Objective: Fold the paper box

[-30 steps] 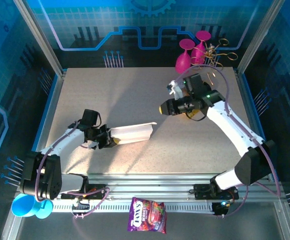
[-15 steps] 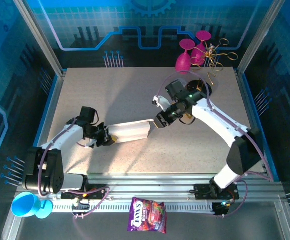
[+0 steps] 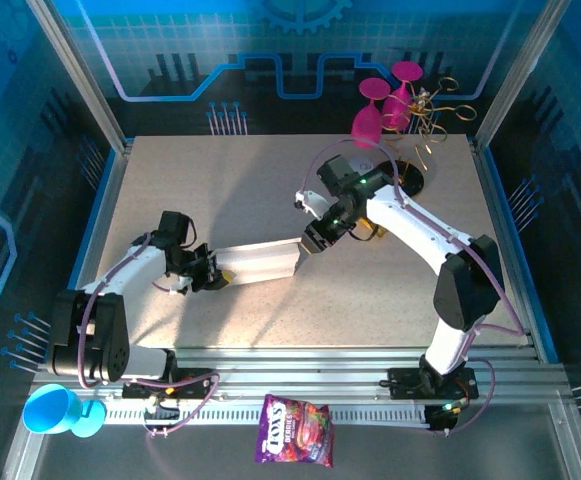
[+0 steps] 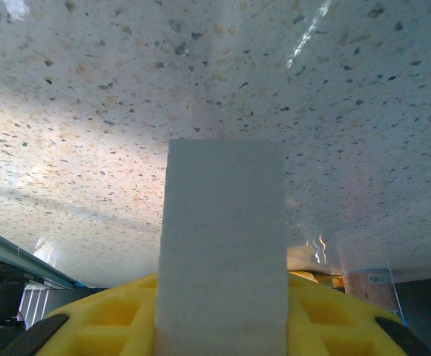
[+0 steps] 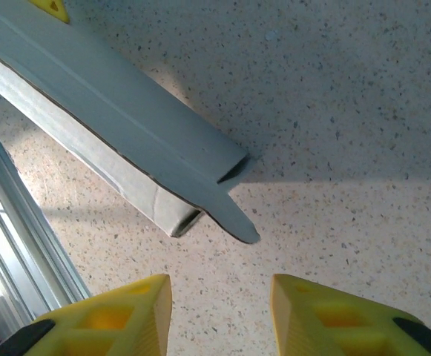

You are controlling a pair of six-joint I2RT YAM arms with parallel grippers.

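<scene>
On the bench [image 3: 220, 190], the right end effector [image 3: 310, 243] is coming in from 1 o'clock, jaws open and empty, toward the 3 o'clock end of the paper box [image 3: 260, 262], whose 9 o'clock end the left end effector [image 3: 213, 272] is gripping, so folding is probably starting.

paper box [image 5: 126, 126] slantwise on speckled table [image 5: 334, 111], flap at its near end, right gripper [image 5: 221, 297] parted, clear of it

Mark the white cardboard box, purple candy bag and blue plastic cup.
white cardboard box [image 3: 262, 262]: top view, middle panel
purple candy bag [image 3: 295, 443]: top view, printed front
blue plastic cup [image 3: 50, 409]: top view, open mouth
</scene>
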